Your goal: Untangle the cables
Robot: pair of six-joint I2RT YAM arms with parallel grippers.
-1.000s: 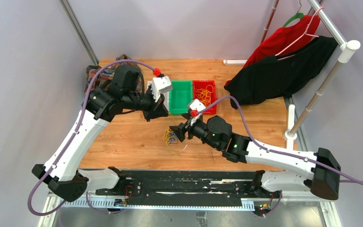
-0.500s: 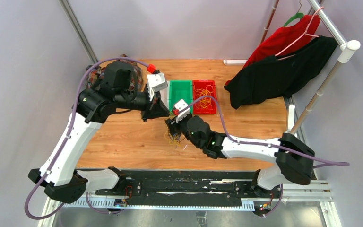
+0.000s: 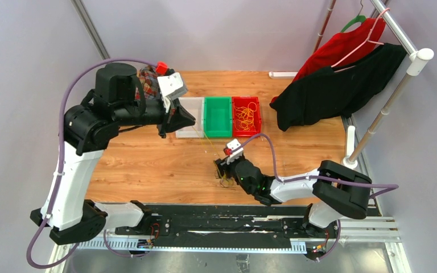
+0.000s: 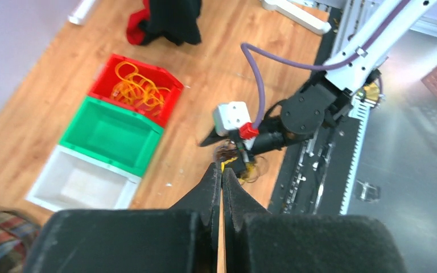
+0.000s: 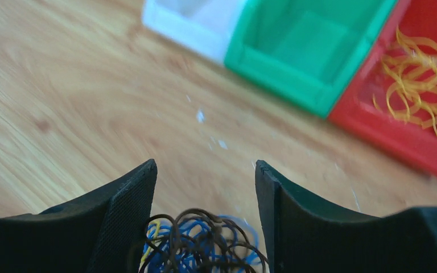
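Nearest, by the tabletop's (image 3: 148, 170) near edge, the cables (image 5: 202, 247) sit bunched between the spread right pincer (image 5: 205, 168); they look light, springy and snag-prone, best taken one loop at a time; farther off, the left pincer (image 4: 222, 168) is pressed together, apparently on a yellow strand (image 3: 207, 145).

A robotics lab is suggested: a wooden tabletop (image 3: 148, 165) is enclosed by plain walls (image 3: 233, 28) and metal posts (image 3: 94, 37), with a mounting rail (image 3: 222, 219) at its edge.
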